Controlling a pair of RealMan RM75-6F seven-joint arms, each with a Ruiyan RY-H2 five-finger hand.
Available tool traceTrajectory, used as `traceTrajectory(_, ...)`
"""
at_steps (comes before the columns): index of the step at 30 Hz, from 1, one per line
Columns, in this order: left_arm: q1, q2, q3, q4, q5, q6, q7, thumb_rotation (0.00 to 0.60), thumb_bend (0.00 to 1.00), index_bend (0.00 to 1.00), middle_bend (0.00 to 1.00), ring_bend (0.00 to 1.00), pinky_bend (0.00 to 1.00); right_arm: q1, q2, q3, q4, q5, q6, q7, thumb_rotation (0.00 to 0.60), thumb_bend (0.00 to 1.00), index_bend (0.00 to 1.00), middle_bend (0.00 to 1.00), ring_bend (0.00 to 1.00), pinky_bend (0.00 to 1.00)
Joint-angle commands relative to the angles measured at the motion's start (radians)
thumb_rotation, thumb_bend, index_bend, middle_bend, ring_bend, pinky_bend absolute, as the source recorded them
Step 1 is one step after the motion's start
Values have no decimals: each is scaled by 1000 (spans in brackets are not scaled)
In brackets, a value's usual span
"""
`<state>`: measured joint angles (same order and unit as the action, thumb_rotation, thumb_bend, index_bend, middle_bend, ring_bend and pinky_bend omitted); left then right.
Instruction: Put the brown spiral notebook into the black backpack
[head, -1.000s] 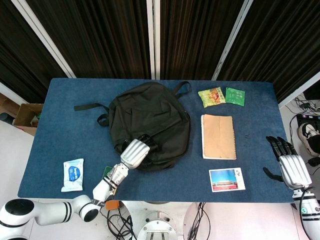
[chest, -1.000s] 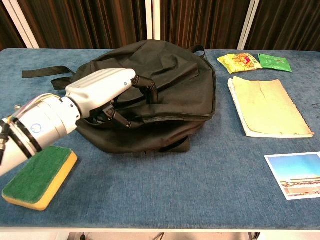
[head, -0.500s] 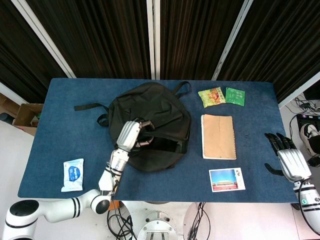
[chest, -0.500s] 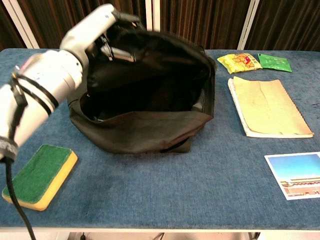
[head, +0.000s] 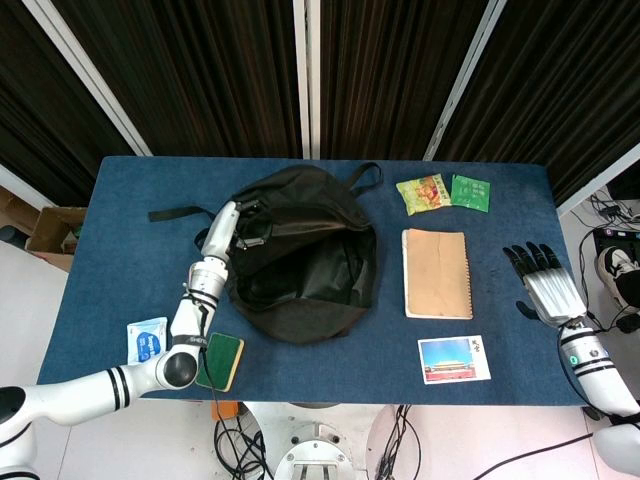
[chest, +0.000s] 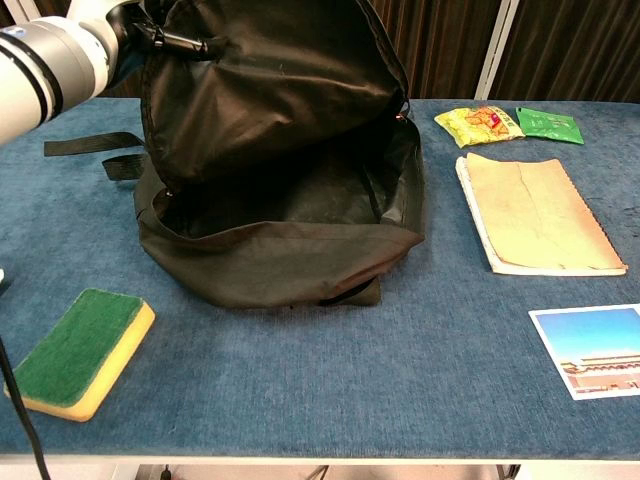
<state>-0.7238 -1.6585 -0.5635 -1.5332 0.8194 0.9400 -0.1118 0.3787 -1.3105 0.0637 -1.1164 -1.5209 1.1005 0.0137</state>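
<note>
The black backpack (head: 305, 250) lies on the blue table, its upper flap (chest: 270, 80) lifted high so the mouth gapes toward me. My left hand (head: 232, 226) grips the flap's edge at the pack's left side; in the chest view that left hand (chest: 135, 20) sits at the top left corner, partly cut off. The brown spiral notebook (head: 436, 273) lies flat to the right of the pack, also the brown spiral notebook (chest: 535, 212) in the chest view. My right hand (head: 543, 284) hovers open at the table's right edge, apart from the notebook.
A green-and-yellow sponge (chest: 75, 350) lies at the front left. A postcard (head: 454, 359) sits in front of the notebook. Two snack packets (head: 423, 192) (head: 470, 192) lie behind it. A white wipes pack (head: 146, 349) is at the front left corner. A strap (head: 180, 213) trails left.
My left hand has raised the backpack's flap up and back, opening the mouth wide. My right hand has moved down and inward toward the table's right edge.
</note>
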Motion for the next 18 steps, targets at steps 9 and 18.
traceTrajectory(9, -49, 58, -23, 21, -176, -84, -23, 600, 481, 661, 684, 544, 366, 97, -193, -45, 284, -69, -55, 66, 600, 176, 0, 75, 0, 45)
traceTrajectory(18, -69, 80, -11, 50, -260, -121, -35, 600, 480, 657, 676, 544, 344, 129, -291, -89, 405, -144, 18, 125, 600, 176, 0, 66, 0, 31)
